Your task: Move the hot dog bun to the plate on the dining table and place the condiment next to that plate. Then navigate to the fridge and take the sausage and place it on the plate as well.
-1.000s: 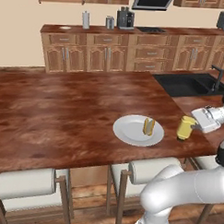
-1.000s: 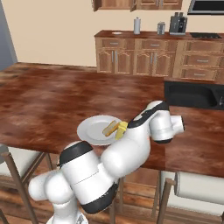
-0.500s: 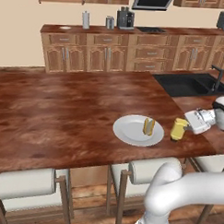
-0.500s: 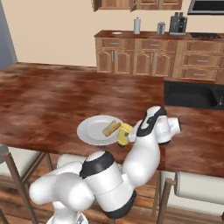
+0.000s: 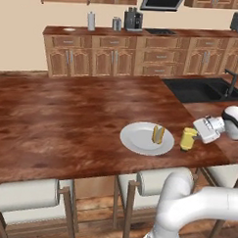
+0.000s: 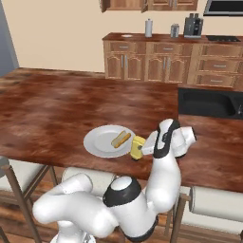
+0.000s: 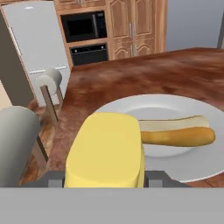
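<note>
Holding condiment (image 5: pixel 188 138) upright just beside plate (image 5: pixel 134 140), bun (image 5: pixel 157 134) on it | gripper (image 5: pixel 198 135) jaws clamped on bottle | dining table (image 5: pixel 67 118) edge near | risk: releasing before the base seats could topple it onto the plate

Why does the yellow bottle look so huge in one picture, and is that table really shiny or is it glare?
Hand view: the condiment sits right at the lens, so it looms over the plate. Left base view: pale sheen streaks the dining table, soft rendered gloss, no harsh glare. Right base view: sharp throughout, faint shadows.
</note>
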Tool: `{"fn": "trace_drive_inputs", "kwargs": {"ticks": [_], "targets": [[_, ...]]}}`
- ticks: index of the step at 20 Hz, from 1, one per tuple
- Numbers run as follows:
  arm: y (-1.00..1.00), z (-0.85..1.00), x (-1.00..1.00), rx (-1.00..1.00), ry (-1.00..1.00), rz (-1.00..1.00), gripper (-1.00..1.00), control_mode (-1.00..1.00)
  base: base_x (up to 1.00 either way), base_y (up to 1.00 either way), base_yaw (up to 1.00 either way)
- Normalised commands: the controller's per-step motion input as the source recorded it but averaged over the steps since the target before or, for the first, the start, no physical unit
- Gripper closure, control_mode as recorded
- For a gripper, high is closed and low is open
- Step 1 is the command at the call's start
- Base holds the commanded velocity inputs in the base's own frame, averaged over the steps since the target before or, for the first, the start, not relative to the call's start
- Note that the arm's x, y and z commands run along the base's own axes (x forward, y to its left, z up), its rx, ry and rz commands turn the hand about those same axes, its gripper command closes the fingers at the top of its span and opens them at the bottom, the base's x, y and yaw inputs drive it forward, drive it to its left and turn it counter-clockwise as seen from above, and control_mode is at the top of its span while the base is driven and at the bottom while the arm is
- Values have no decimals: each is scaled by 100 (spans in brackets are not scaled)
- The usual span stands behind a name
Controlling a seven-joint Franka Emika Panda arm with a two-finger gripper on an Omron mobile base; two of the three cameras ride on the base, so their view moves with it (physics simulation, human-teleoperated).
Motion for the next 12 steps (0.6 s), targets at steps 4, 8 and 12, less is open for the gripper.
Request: {"fn": "trace_drive_inputs", "kwargs": {"ticks": [4,8,12], "targets": [[3,-9,1,-8,-6,0,100,-100,0,0,0],[18,-17,4,-3,-3,0,100,-100,0,0,0],[29,-18,20,0,0,0,100,-100,0,0,0]]}}
